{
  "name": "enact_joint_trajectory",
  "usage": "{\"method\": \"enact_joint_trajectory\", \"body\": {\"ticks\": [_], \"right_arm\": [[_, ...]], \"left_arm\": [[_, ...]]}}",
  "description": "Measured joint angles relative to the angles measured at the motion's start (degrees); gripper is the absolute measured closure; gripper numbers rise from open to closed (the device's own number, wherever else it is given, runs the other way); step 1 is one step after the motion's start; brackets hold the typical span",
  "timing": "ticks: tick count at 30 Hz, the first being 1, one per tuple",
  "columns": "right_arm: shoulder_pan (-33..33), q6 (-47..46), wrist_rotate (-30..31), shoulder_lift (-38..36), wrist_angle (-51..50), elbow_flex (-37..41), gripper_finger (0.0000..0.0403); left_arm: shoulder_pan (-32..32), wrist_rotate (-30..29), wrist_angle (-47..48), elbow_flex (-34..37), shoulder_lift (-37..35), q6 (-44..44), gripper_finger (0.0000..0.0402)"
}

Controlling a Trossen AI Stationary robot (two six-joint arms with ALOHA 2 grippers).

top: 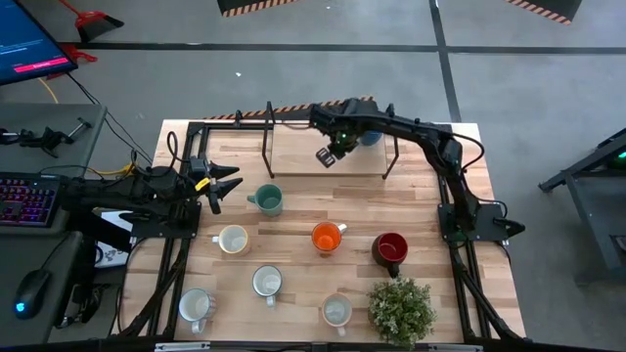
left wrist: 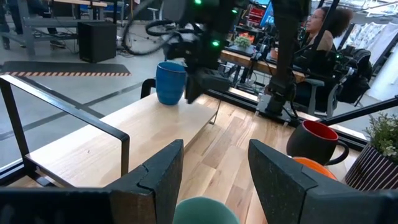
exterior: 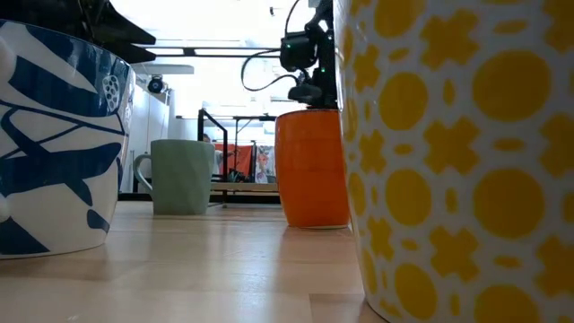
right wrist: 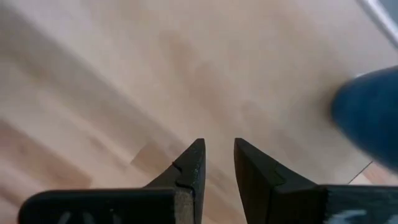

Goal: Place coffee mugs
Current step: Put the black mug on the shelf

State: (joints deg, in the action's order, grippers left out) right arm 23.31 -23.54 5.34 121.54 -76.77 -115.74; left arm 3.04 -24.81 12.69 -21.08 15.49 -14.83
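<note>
The blue mug (top: 370, 137) stands on the raised wooden shelf (top: 293, 156) at the table's far side, and shows as well in the left wrist view (left wrist: 171, 82) and the right wrist view (right wrist: 367, 118). My right gripper (top: 328, 154) (right wrist: 219, 146) hovers over the shelf just left of that mug, fingers narrowly open, holding nothing. My left gripper (top: 227, 186) (left wrist: 214, 155) is open just left of the teal mug (top: 266, 199) (left wrist: 205, 211), which stands on the table. The orange mug (top: 328, 236), the dark red mug (top: 389, 248) and several white mugs (top: 233, 239) stand upright on the table.
A potted plant (top: 401, 308) stands at the near right corner. The shelf's black metal legs (top: 266, 147) rise from the table's far half. White mugs (top: 267, 282) (top: 196, 305) (top: 336, 311) fill the near half. A person (left wrist: 323, 25) sits beyond the table.
</note>
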Motion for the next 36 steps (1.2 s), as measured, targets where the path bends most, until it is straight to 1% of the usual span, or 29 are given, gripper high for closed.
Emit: {"method": "enact_joint_trajectory", "body": {"ticks": [3, 7, 9, 11, 13, 17, 21, 24, 28, 33, 36], "right_arm": [[-2.5, 2.7, -0.9, 0.0, -3.7, 0.0, 0.0340], [-6.6, 4.1, -1.0, 0.0, -13.4, 0.0, 0.0340], [-8.6, 5.8, -1.1, 0.0, -13.2, 0.3, 0.0340], [-10.5, 10.0, -1.2, -0.2, -13.1, 0.5, 0.0340], [-12.8, 13.5, 0.9, -0.9, -13.3, 0.5, 0.0340], [-17.2, 16.0, 6.9, -5.0, -13.2, 0.5, 0.0340], [-20.0, 17.3, 8.4, -13.0, -13.2, 1.4, 0.0340], [-21.8, 16.3, 9.7, -20.5, -12.9, 5.3, 0.0340], [-23.3, 10.3, 10.8, -32.7, -11.8, 14.5, 0.0340], [-25.7, -3.6, 10.7, -47.7, -3.9, 28.5, 0.0340], [-28.1, -8.7, 10.5, -54.6, 2.6, 36.3, 0.0340]], "left_arm": [[0.0, 0.0, 0.0, 0.0, 0.0, 0.0, 0.0229], [0.0, 0.0, 0.0, 0.0, 0.0, 0.0, 0.0229], [0.0, 0.0, 0.0, 0.0, 0.0, 0.0, 0.0229], [0.0, 0.0, 0.0, 0.0, 0.0, 0.0, 0.0229], [0.0, 0.0, -0.2, 0.0, 0.0, -0.4, 0.0229], [0.0, 0.0, 0.0, 0.0, 0.0, -2.9, 0.0229], [0.0, 0.0, 0.0, 0.0, 0.0, -3.0, 0.0229], [0.0, 0.0, 0.0, 0.0, 0.0, -3.0, 0.0229], [0.0, 0.0, 0.0, 0.0, 0.0, -2.9, 0.0229], [0.0, 0.0, 0.0, 0.0, 0.0, -1.1, 0.0229], [0.0, 0.0, 0.0, 0.0, 0.0, -1.5, 0.0229]]}}
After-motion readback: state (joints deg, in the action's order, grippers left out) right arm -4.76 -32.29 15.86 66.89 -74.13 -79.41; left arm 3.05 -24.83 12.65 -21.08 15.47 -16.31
